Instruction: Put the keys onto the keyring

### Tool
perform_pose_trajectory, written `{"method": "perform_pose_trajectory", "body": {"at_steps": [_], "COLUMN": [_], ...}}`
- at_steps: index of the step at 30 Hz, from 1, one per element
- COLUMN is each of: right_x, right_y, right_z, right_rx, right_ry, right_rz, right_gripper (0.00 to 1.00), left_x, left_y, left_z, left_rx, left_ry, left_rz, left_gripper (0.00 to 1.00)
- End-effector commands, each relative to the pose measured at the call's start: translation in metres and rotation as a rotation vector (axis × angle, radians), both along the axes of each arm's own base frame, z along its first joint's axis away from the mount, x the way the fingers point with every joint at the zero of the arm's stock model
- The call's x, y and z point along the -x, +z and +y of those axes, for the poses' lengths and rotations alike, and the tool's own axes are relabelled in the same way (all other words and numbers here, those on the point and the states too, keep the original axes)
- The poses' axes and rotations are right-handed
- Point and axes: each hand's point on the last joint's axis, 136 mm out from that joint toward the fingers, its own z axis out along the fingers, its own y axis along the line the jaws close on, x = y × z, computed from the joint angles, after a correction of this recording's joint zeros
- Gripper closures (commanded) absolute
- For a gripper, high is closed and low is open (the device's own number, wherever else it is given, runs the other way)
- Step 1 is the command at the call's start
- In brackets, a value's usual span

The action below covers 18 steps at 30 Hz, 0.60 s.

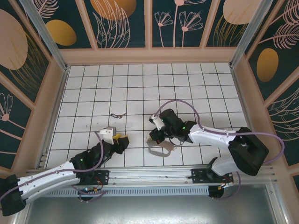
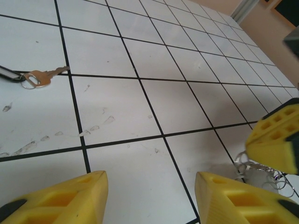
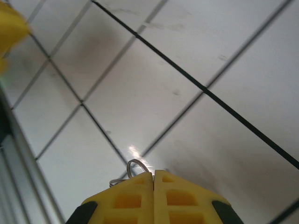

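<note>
Two arms work over a white tiled table [image 1: 140, 84], the left one lying at seven o'clock of the top view and the right one at four o'clock.

Finding 1. The keyring [image 1: 160, 147], a brownish-grey loop, sits at six o'clock of the right arm's tip, near the middle of the table's near half. Whether it rests on the tiles or hangs just clear cannot be told.

Finding 2. The right gripper [image 3: 153, 186] is clenched, fingers pressed flat together, pinching the keyring's small wire ring [image 3: 135, 166], whose arc stands out at eleven o'clock of the fingertips.

Finding 3. The left gripper [image 2: 150, 198] is released, fingers apart with bare tile between them, and grasps nothing.

Finding 4. One key [image 2: 41, 77] lies flat on the tiles at twelve o'clock of the left gripper, well apart from it, blade pointing to three o'clock in the left wrist view.

Assessment: the step in hand appears to be fetching that key. Recommended practice: bring the left gripper down squarely over the key and pinch it by the blade, leaving the hole in the head free. Keep the right grip firm and steady so the wire ring does not twist, with its arc presented towards nine o'clock. A thin key flat on smooth tile is likely to skid, so close slowly.
</note>
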Motion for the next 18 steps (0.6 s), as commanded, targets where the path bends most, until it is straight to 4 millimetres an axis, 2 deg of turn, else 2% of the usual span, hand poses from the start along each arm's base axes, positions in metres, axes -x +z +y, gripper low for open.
{"method": "perform_pose_trajectory", "body": {"at_steps": [1,6,13,16,18], "right_x": [-0.018,-0.031,-0.033,-0.024,-0.018], "right_y": [-0.022,-0.037,-0.028,-0.015,-0.011], "right_z": [-0.013,-0.027,-0.036,-0.030,-0.024], "right_rx": [0.024,0.099,0.163,0.170,0.192], "right_ry": [-0.098,-0.171,-0.183,-0.121,-0.079], "right_rz": [0.006,-0.015,-0.065,-0.097,-0.116], "right_gripper": [1.00,1.00,0.76,0.60,0.57], "left_x": [-0.004,-0.004,-0.005,-0.005,-0.004], "left_y": [0.025,0.024,0.023,0.020,0.019], "left_z": [-0.008,-0.007,-0.009,-0.011,-0.011], "left_rx": [0.048,0.044,0.041,0.041,0.047], "left_ry": [-0.012,-0.010,-0.014,-0.019,-0.024], "left_rz": [-0.052,-0.048,-0.053,-0.047,-0.047], "left_gripper": [0.48,0.47,0.47,0.47,0.47]}}
